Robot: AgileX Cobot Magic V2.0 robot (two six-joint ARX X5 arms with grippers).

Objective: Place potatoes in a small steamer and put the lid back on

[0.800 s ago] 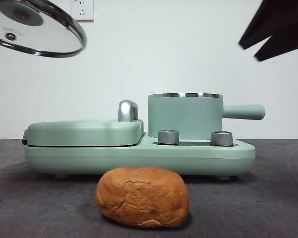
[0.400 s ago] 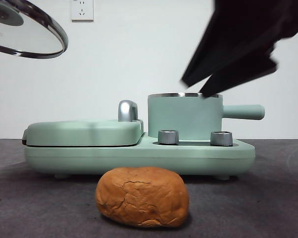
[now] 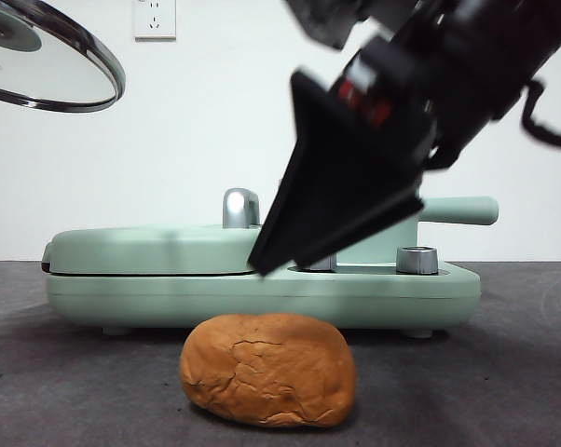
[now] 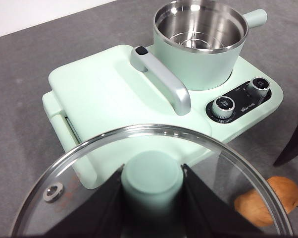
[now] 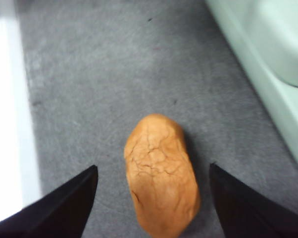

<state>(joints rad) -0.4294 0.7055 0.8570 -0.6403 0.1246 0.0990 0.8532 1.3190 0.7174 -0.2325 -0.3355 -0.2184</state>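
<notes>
We see the right gripper (image 5: pixel 151 198), jaws apart, above the cracked orange-brown bread roll (image 3: pixel 268 369) on the grey table (image 3: pixel 504 391). Left gripper (image 4: pixel 151 191) clamps the clear glass lid (image 3: pixel 47 56) by its mint knob, at 10 o'clock from the open mint-green steamer pot (image 4: pixel 198 42) w/ steel rim.

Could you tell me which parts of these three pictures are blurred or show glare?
Front view: the right gripper is large, dark and soft-edged, while the bread roll is sharp. Left wrist view: the lid knob is out of focus, and the steamer steel interior shows bright reflections. Right wrist view: the whole picture is slightly soft, with a washed-out white strip along one edge.
</notes>
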